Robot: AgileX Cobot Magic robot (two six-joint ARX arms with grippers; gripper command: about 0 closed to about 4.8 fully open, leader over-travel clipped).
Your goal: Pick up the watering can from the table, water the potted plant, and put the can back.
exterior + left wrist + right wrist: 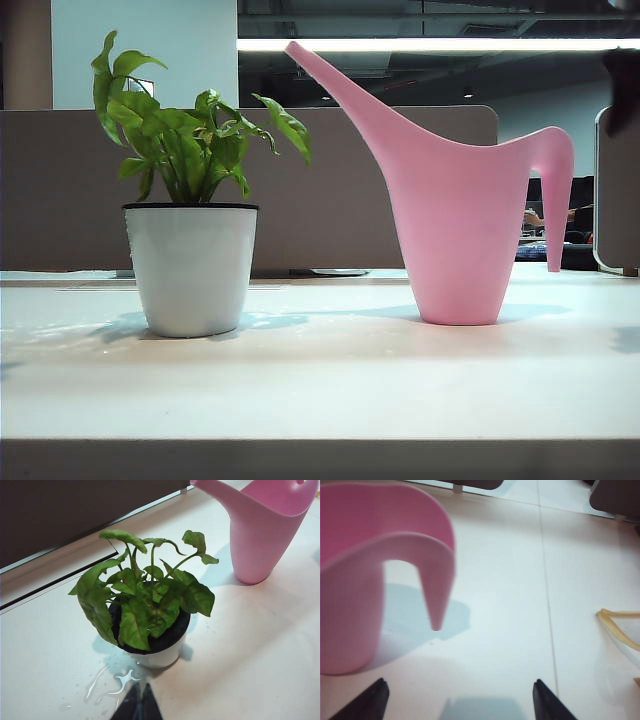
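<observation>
The pink watering can (455, 220) stands upright on the table (320, 380) at the right, its spout slanting up and left toward the potted plant (190, 240). The plant, green and leafy in a white pot, stands at the left. In the left wrist view my left gripper (139, 692) is shut and empty above the table, just short of the plant (150, 605), with the can (265, 530) beyond it. In the right wrist view my right gripper (459, 686) is open with nothing between its fingers. It hangs clear of the can's hooked handle (432, 580).
A small puddle of water (117, 682) lies on the table beside the pot. A brown partition (350, 180) runs behind the table. A clear, yellow-edged object (620, 630) lies off to one side of the right gripper. A dark blurred shape (622, 85) is at the exterior view's upper right edge.
</observation>
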